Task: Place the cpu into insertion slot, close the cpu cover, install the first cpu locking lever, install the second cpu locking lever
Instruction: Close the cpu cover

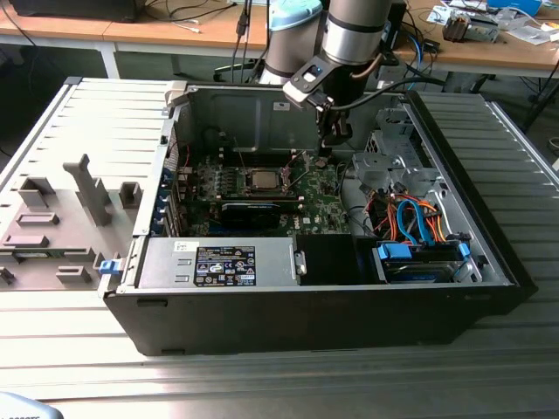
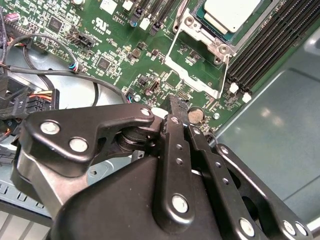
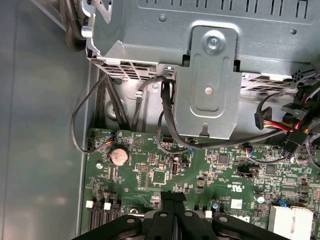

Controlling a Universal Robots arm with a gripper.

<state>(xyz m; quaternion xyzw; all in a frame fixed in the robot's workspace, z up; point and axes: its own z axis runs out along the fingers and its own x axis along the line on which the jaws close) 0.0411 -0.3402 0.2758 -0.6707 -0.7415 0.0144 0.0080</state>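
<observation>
Though narrow and empty, one pincer (image 2: pixel 177 104) above one circuit board (image 2: pixel 115 30), near one cpu (image 2: pixel 231 12).

I note even, diffuse light from above; my gripper (image 2: pixel 176 104) reads as a dark mass with small highlights on its bolts; pale glare whitens the cpu (image 2: pixel 232 12) and mottles the grey case wall (image 2: pixel 280 130); shadows inside the case (image 1: pixel 262 323) are shallow.

Cpu (image 2: pixel 231 12) top matt silvery metal, insertion slot (image 2: pixel 205 40) rim shiny metal, circuit board (image 2: pixel 115 45) glossy green, jaws matt black w/ bright screws, case (image 1: pixel 253 113) dull grey sheet metal.
</observation>
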